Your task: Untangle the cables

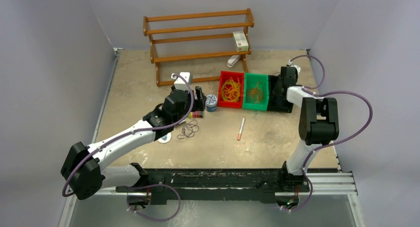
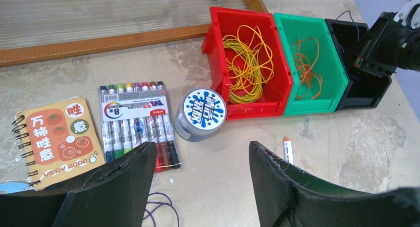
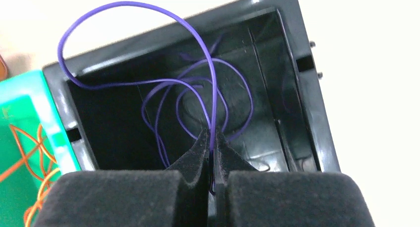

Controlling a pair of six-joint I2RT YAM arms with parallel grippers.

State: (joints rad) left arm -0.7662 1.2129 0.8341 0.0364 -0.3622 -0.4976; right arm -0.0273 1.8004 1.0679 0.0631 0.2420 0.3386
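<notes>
Tabletop was mottled beige, walls grey. Right gripper pinched a purple cable over the black bin, upper right; left gripper stood spread. Yellow cables lay in red bin, orange cables in green bin, purple loops centre-left.

**A:** Overhead view now: soft, even light from above, the desk evenly bright, walls a flat grey, shadows faint and blurry-edged.

**B:** Left wrist view's crisp! Glare on the marker pack wrapper, a sheen on the tin lid, and the dark left jaws in front go soft at the edges.

**A:** Right wrist view, though, the desk is blown out to near-white around the black bin, its inside deep in shadow, a bright streak along the rim.

**B:** And the purple cable reads sharp in mid-frame, while the right jaws, right up close, blur into a black mass.
</notes>
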